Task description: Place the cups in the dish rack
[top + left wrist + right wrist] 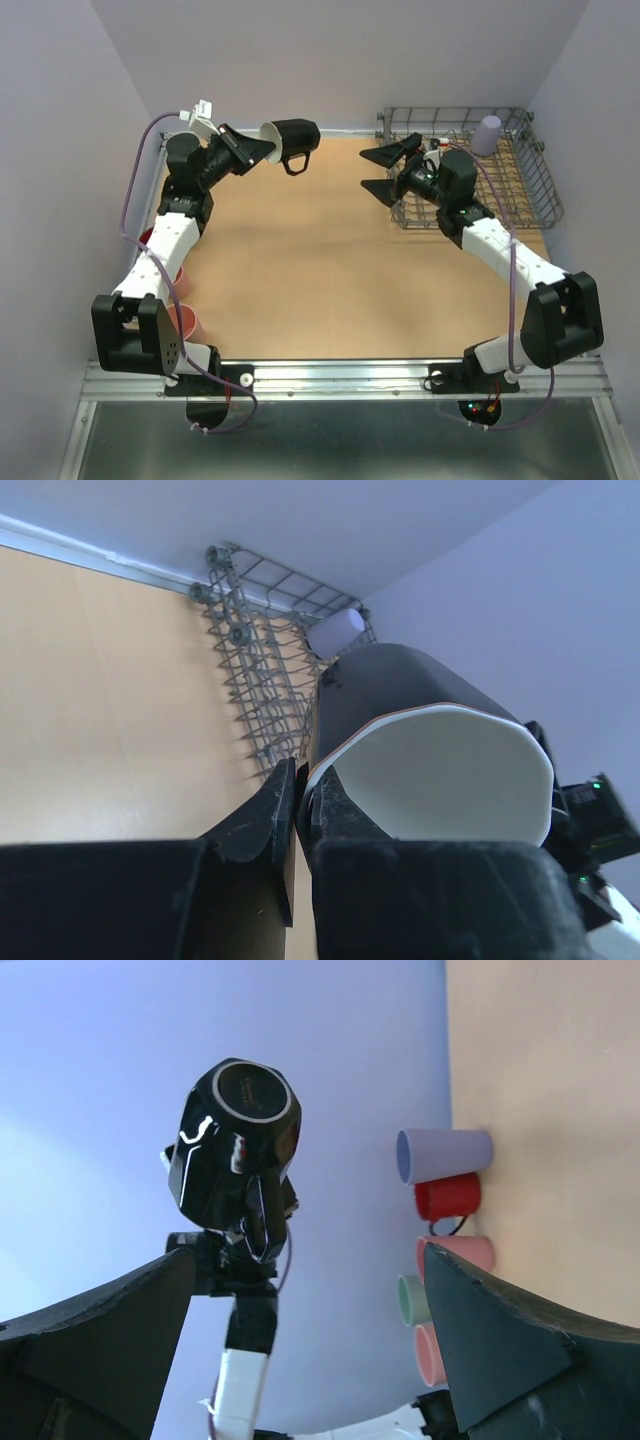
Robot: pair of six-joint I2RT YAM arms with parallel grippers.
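My left gripper is shut on the rim of the black cup, which has a white inside, and holds it on its side above the table's far left. In the left wrist view the fingers pinch the cup's wall. My right gripper is open and empty just left of the grey wire dish rack. A lavender cup stands upside down in the rack. The right wrist view shows the black cup and, on the table, a lavender, a red, a pink, a green and another pink cup.
The row of cups sits against the left wall, mostly hidden under my left arm in the top view, where a pink cup shows. The rack stands in the far right corner. Walls close the table on three sides.
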